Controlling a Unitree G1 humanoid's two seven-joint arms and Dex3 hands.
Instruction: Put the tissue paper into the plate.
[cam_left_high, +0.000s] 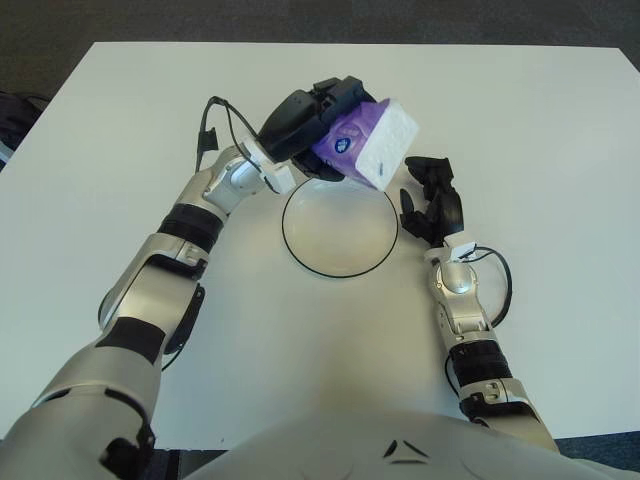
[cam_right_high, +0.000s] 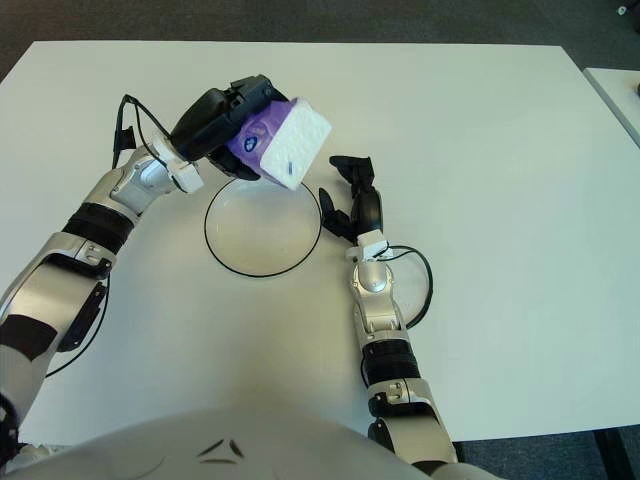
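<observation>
Placing comes next, I judge: left hand (cam_left_high: 305, 118) grips the tissue pack (cam_left_high: 370, 146) above the plate's (cam_left_high: 300, 250) far rim; better to bring it nearer the centre, lower it, then release. Right hand (cam_left_high: 434, 200), fingers loosely spread, shows beside the plate's right edge. White table (cam_left_high: 520, 120) over dark floor (cam_left_high: 300, 18).

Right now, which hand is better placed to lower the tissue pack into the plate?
Left. The left hand already grips the purple-and-white tissue pack above the white black-rimmed plate's far edge; the right hand shows beside it.
</observation>
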